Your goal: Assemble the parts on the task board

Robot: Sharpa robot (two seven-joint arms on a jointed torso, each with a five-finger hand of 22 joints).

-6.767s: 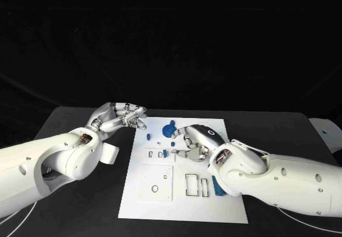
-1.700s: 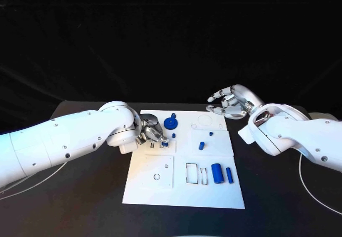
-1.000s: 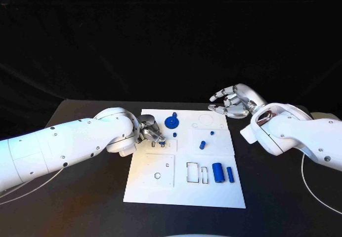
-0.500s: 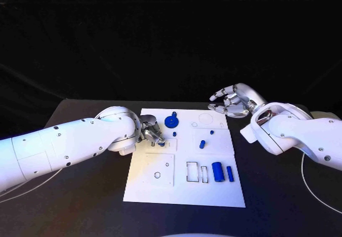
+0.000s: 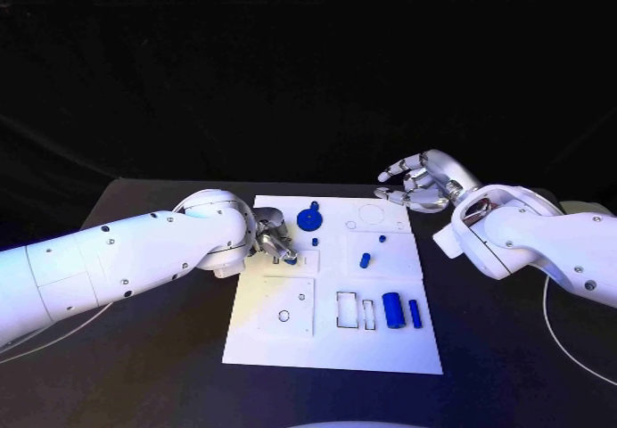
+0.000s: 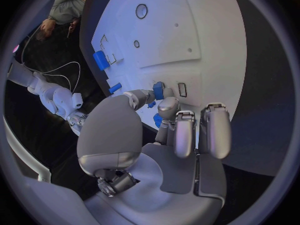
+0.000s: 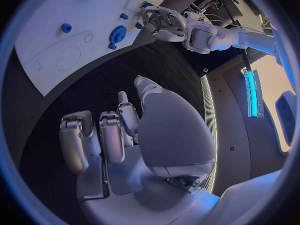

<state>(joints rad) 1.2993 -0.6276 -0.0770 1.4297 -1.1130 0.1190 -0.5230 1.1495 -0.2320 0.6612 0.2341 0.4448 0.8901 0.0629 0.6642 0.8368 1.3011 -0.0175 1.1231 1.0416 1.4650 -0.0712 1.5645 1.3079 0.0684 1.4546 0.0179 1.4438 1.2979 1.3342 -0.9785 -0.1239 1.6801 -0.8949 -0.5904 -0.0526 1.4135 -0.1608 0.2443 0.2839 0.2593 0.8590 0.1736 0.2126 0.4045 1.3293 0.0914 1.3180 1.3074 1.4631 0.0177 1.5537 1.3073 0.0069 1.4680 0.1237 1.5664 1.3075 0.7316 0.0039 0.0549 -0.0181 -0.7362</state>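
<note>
Two arms: we see them flank the board (image 5: 334,339).
Board: white, mid-table (image 5: 142,357).
Left hand (image 5: 273,239): we see it pinching a small part (image 6: 159,90) at the board's left slots.
Right hand (image 5: 418,181): fingers loosely apart, grasping nothing, above the board's far right corner.
Gear (image 5: 308,218): near the far edge.

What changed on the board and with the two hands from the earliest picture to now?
The right hand withdrew from the task board to beyond its far right corner and holds nothing. The left hand came down onto the board's left side, pinching a small blue part at the slots. The blue gear kept its place.
</note>
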